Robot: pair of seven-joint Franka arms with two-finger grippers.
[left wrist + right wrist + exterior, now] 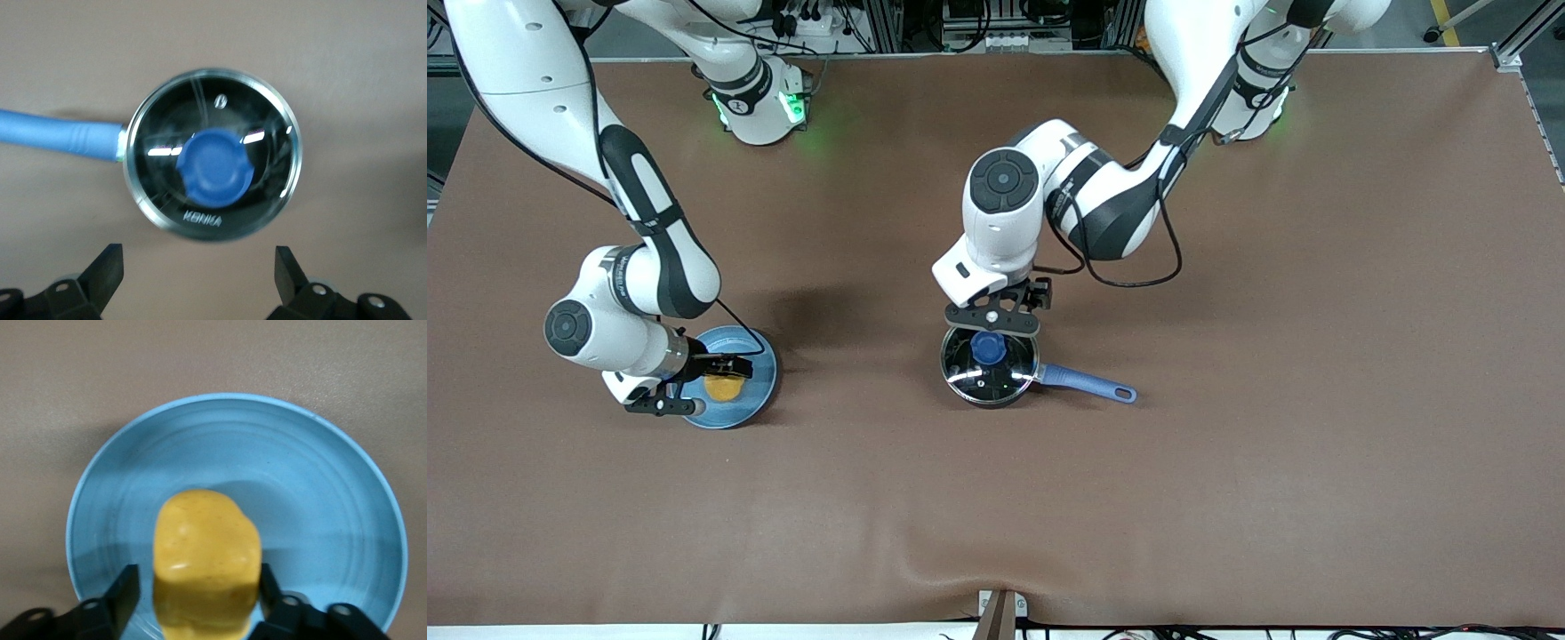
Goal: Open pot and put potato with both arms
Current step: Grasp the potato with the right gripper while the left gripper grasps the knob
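**Right gripper closes on the potato while the lid stays on the pot**

Right gripper [193, 593] sits low over the light-blue plate [758, 391], toward the right arm's end of the table. Its two black fingers [123, 597] stand on either side of the potato [207, 570]; one finger looks pressed against the yellow-orange flank, and the other shows a thin sliver of gap. The jaws are still closing, a little wider than the potato, so the grip is not yet made. The potato rests on the plate, whose rim shows on all but the near side in the right wrist view.

Left gripper [199, 270] hovers over the pot [990, 366], which stands near the middle of the table. Its fingers [107, 270] are spread wide, well apart from one another, with nothing between them. Seen from the left wrist, the glass lid [270, 167] lies flat on the pot, and its blue knob [215, 167] sits at the centre, clear of both fingertips. The long blue handle [1089, 384] sticks out above the brown table [1227, 489] and points toward the left arm's end
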